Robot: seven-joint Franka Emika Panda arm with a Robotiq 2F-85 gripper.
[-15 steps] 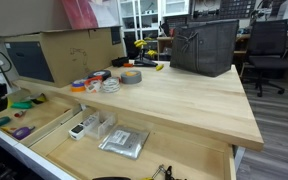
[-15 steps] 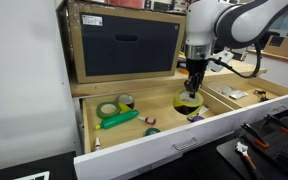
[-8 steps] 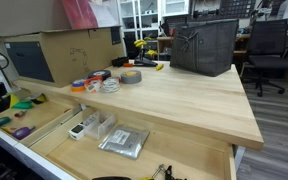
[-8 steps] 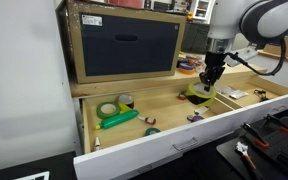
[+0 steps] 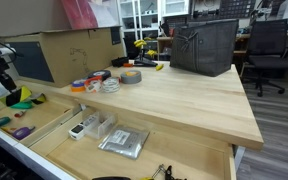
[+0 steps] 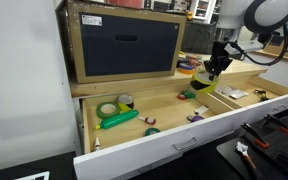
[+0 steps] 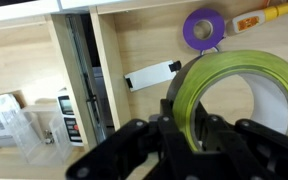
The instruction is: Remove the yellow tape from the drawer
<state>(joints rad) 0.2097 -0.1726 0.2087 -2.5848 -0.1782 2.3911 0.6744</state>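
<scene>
Well, the thick wooden worktop (image 5: 184, 95) takes up most of the room here, with a cardboard box (image 5: 79, 50) and a black bag (image 5: 204, 45) standing at its back. Under it the drawer (image 6: 174, 140) is pulled well out, its white front edge facing me and wooden dividers splitting it into compartments. The white arm (image 6: 249, 15) reaches down over the drawer. Its tool (image 6: 214, 72) is pinched onto the wall of the yellow tape (image 6: 203, 83); in the wrist view the dark fingers (image 7: 169, 125) grip the near side of the roll (image 7: 224, 62), which is held roughly flat with its hole open to the camera. The roll hangs in the air over the drawer, clear of its floor and near a divider. Below it, on the drawer floor, the wrist view shows a purple roll (image 7: 204, 25) and a small white label-like piece (image 7: 152, 75). Further along in an exterior view lie a green roll (image 6: 108, 108) and a green bottle (image 6: 119, 118) just beside it. On the worktop sits a grey roll (image 5: 131, 76), well apart from the tool.
</scene>
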